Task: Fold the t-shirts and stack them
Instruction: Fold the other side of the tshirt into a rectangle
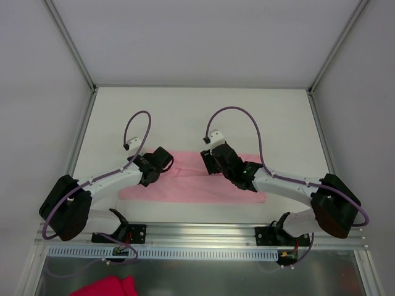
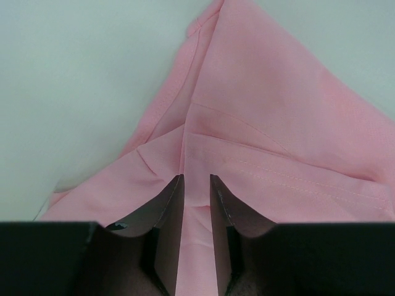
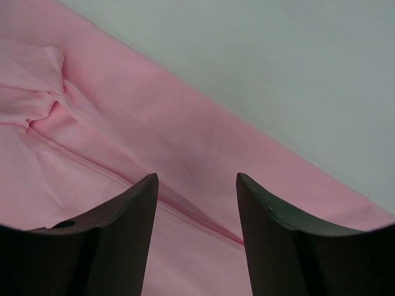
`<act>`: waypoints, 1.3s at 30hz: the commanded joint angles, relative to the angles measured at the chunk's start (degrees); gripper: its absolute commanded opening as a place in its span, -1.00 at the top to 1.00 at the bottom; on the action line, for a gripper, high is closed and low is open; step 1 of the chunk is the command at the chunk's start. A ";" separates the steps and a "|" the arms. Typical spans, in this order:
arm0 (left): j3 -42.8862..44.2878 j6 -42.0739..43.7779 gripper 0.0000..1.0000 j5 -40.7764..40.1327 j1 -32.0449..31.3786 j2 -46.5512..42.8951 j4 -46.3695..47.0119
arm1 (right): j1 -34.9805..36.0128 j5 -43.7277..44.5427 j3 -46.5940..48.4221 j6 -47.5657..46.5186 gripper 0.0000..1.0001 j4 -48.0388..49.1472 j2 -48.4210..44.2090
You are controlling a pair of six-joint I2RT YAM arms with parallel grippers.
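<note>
The pale pink t-shirt (image 1: pixel 191 186) lies folded into a long flat band across the near part of the white table (image 1: pixel 185 111). My left gripper (image 1: pixel 168 161) sits low over its left part. In the left wrist view the t-shirt (image 2: pixel 278 123) forms a crease that runs into the narrow gap of the gripper (image 2: pixel 196 177). The jaws stand slightly apart, with cloth showing between them. My right gripper (image 1: pixel 207 161) hovers over the band's middle. In the right wrist view the gripper (image 3: pixel 196 176) is partly open above a fold line of the t-shirt (image 3: pixel 123 142), gripping nothing.
A deep magenta cloth (image 1: pixel 105 287) lies below the table's near edge at the bottom left. A metal rail (image 1: pixel 197 231) carries both arm bases. White walls and slanted frame posts (image 1: pixel 71 43) enclose the table.
</note>
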 commanded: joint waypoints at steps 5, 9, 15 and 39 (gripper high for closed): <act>1.23 0.00 0.46 -1.76 -0.57 -0.12 -1.22 | -0.19 1.35 1.67 -0.59 -0.15 1.74 -0.19; 0.44 -0.18 0.39 -1.50 -0.57 -0.20 -0.78 | -0.19 1.53 1.85 -0.59 -0.15 1.65 0.34; -0.52 -0.18 0.42 -0.97 -0.57 1.20 0.97 | -0.36 1.88 2.02 -0.68 -0.15 1.30 0.34; -2.46 -1.93 1.00 -0.44 -0.66 2.43 2.47 | -0.89 1.62 2.11 -0.25 -0.15 1.04 0.70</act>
